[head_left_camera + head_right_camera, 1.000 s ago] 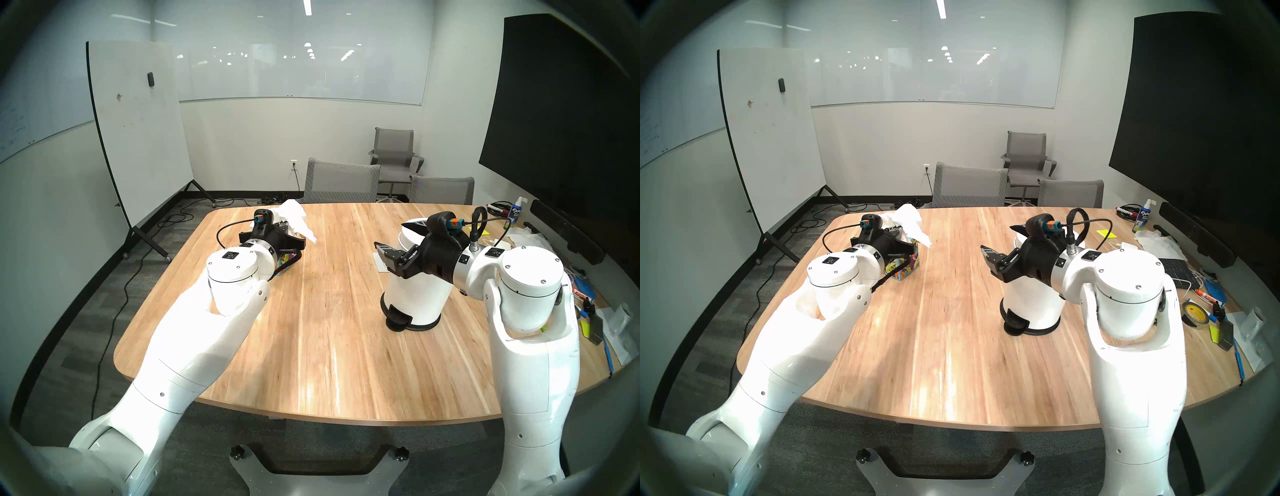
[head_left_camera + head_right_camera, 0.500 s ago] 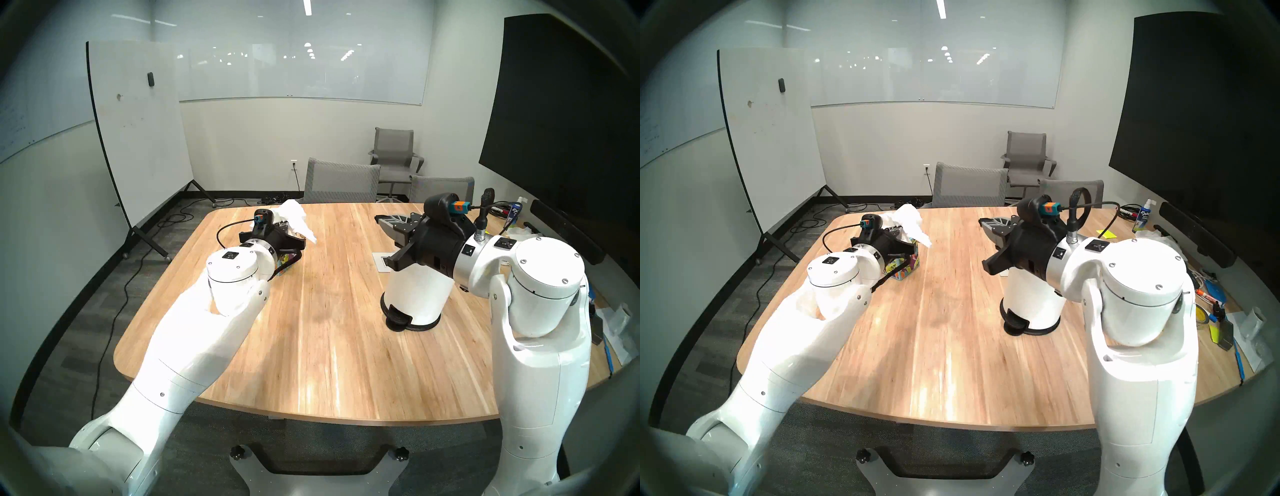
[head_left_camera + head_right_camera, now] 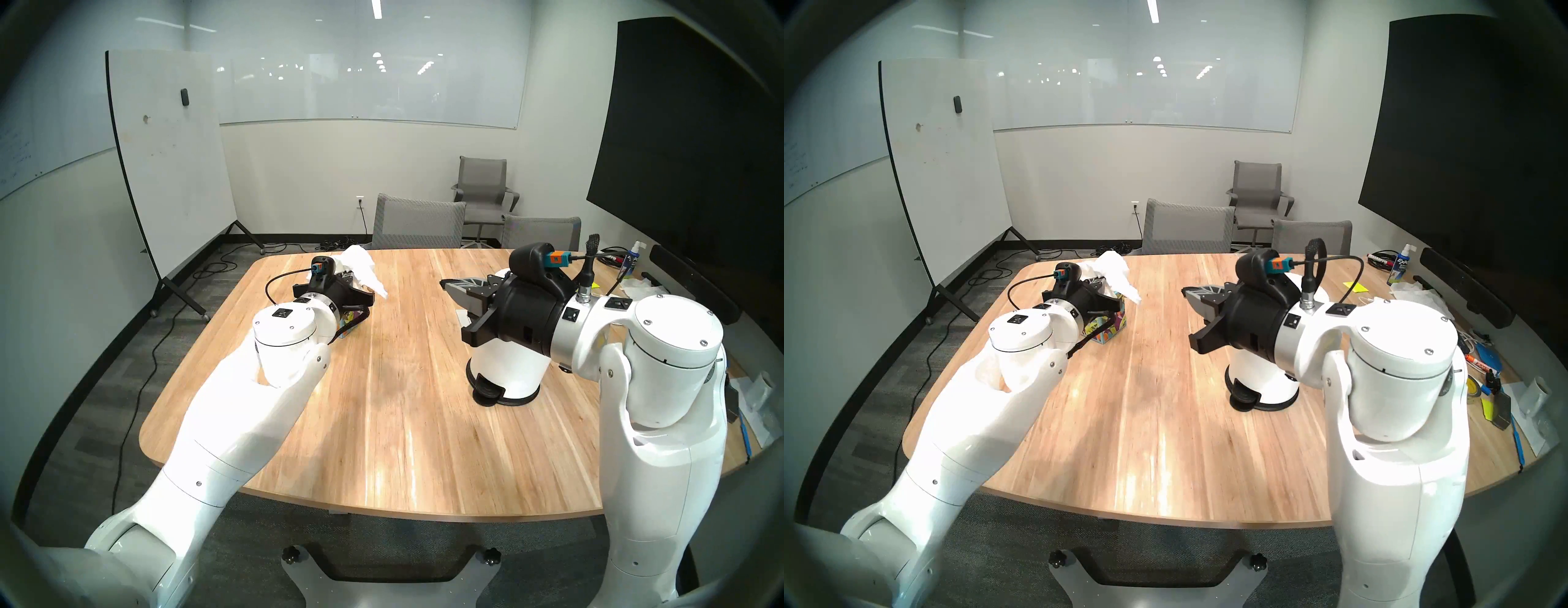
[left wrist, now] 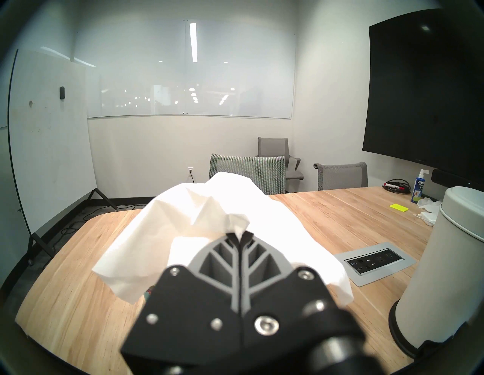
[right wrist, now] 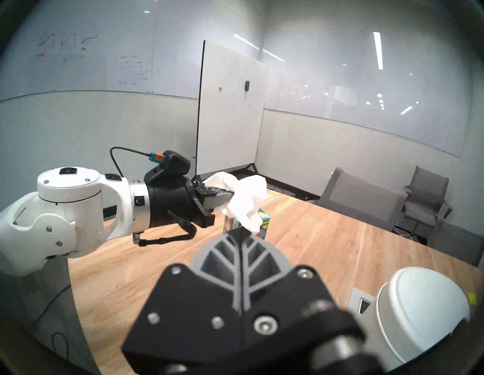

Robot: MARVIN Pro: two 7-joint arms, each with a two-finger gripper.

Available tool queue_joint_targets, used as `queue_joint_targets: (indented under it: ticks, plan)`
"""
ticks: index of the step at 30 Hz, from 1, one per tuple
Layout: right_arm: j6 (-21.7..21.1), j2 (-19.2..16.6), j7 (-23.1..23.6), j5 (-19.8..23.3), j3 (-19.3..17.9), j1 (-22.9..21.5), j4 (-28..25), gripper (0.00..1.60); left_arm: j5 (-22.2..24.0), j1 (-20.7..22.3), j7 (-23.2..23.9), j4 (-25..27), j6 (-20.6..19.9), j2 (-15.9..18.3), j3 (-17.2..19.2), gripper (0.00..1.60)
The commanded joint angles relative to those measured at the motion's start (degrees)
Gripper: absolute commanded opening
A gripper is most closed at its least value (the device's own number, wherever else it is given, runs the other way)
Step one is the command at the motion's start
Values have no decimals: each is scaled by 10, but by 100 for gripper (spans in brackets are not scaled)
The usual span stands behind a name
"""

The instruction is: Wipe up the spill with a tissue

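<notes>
Our right gripper (image 3: pixel 456 285) swung leftward, jaws closed, empty; left gripper (image 4: pixel 238 235) pinches tissue (image 4: pixel 222 209). Risk: thin sheet tearing.

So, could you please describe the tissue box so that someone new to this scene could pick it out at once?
On the wooden table, look toward its far left side, where the left gripper holds a white tissue. The tissue box stands directly beneath it. It is a small cube with a bright multicoloured print, unlike the plain white bin opposite.
</notes>
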State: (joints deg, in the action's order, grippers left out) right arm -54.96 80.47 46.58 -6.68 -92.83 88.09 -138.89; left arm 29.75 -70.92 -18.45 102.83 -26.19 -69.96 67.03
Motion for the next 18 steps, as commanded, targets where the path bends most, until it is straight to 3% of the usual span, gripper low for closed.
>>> queue_joint_targets:
  ticks: [1,6,18]
  plan:
    - [0,-31,20,7,-55,43,-2,0,-1,8,0,15,3,-1,2,0]
    - [18,-61,52,11,-73,70,34,0,-2,8,0,15,3,-2,2,0]
    - [75,-84,67,9,-90,109,94,0,-2,7,1,16,2,-2,2,0]
